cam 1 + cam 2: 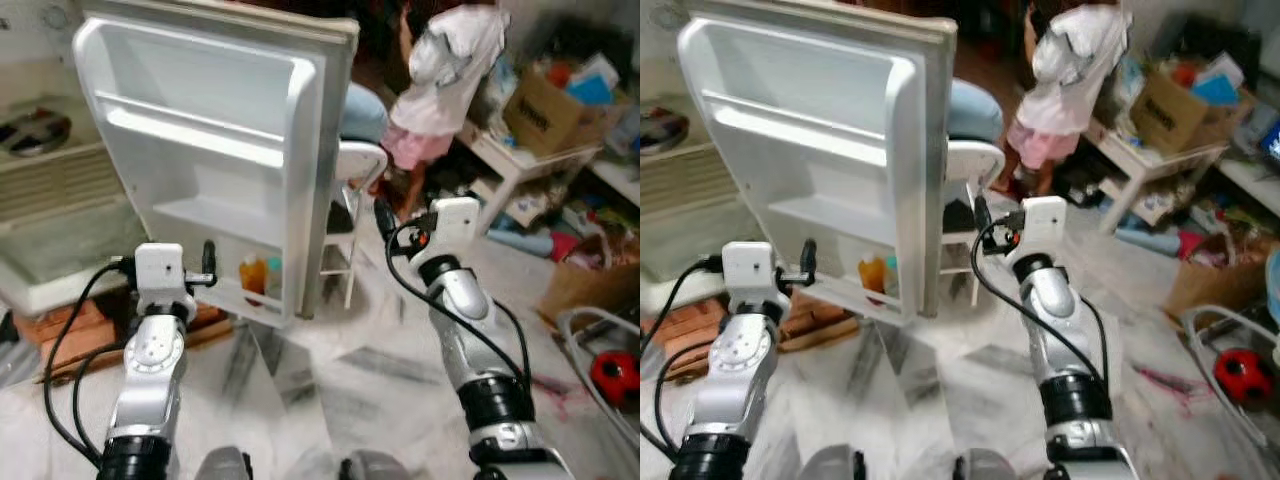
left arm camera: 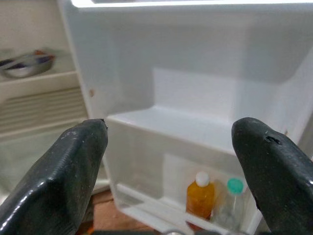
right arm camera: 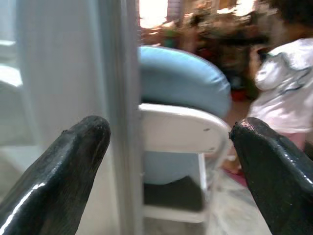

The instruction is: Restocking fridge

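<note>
The white fridge door [image 1: 220, 150] stands swung open before me, its inner shelves facing me. In its lowest door shelf stand an orange bottle [image 1: 252, 274] with a white cap and a clear bottle [image 1: 273, 272] with a green cap; the left wrist view shows the orange bottle [image 2: 200, 196] and the clear one [image 2: 231, 203] too. My left gripper [image 1: 209, 265] is open and empty, a little left of the bottles. My right gripper [image 1: 383, 222] is open and empty, raised just right of the door's edge [image 3: 120, 117].
The fridge interior [image 1: 50, 190] lies at the left, with a metal dish [image 1: 35, 130] on a shelf. Behind the door stands a white chair [image 1: 350, 180] with a blue cushion. A person [image 1: 445, 70] in a white top stands farther back. Boxes [image 1: 545, 110] and clutter fill the right.
</note>
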Robot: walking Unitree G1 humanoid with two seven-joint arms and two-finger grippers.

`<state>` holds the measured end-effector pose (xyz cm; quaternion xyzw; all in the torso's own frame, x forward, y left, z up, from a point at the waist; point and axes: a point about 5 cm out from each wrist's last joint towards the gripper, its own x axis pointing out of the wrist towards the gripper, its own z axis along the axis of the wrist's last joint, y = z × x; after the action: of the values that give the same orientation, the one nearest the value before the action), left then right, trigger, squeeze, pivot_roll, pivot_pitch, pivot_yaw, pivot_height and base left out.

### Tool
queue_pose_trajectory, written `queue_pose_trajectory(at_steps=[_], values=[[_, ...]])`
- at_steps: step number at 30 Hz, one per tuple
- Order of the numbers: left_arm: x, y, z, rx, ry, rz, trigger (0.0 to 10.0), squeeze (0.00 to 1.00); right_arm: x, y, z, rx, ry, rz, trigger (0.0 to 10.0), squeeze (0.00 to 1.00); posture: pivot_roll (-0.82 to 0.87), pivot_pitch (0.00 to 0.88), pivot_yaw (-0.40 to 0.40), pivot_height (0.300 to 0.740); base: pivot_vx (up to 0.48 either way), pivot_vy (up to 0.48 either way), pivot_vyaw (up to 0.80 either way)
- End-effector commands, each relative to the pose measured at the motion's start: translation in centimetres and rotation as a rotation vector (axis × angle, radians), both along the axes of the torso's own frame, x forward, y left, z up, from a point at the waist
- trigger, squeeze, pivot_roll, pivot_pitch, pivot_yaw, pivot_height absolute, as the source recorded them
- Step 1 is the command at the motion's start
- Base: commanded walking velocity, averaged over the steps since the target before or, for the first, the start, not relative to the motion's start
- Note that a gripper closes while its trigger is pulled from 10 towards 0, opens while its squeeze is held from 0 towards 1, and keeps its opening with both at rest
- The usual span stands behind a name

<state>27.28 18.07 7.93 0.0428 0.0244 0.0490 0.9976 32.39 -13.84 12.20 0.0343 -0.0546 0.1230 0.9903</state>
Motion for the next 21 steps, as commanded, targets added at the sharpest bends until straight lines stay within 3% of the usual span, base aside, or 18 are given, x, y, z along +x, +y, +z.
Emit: queue_pose_trajectory(at_steps=[1, 12, 17, 21], values=[[0.11, -0.18, 0.05, 0.005, -0.003, -0.005, 10.0, 0.0, 0.14, -0.15, 0.25, 0.002, -0.014, 0.007, 10.0, 0.0, 0.01, 0.0, -0.059, 0.74, 0.0, 0.0, 0.79], [0.21, 0.21, 0.11, 0.015, -0.016, 0.017, 10.0, 0.0, -0.07, 0.24, 0.52, -0.008, -0.049, 0.017, 10.0, 0.0, 0.0, 0.0, -0.06, 0.74, 0.0, 0.0, 0.78], [0.18, 0.2, -0.07, 0.008, -0.008, 0.022, 10.0, 0.0, -0.24, 0.17, 0.34, -0.012, -0.051, -0.004, 10.0, 0.0, 0.0, 0.0, -0.059, 0.74, 0.0, -0.311, 0.67], [0.19, 0.14, -0.06, 0.008, -0.01, 0.021, 10.0, 0.0, -0.2, 0.1, 0.35, -0.018, -0.053, -0.017, 10.0, 0.0, 0.0, 0.0, -0.06, 0.74, 0.0, -0.312, 0.0]])
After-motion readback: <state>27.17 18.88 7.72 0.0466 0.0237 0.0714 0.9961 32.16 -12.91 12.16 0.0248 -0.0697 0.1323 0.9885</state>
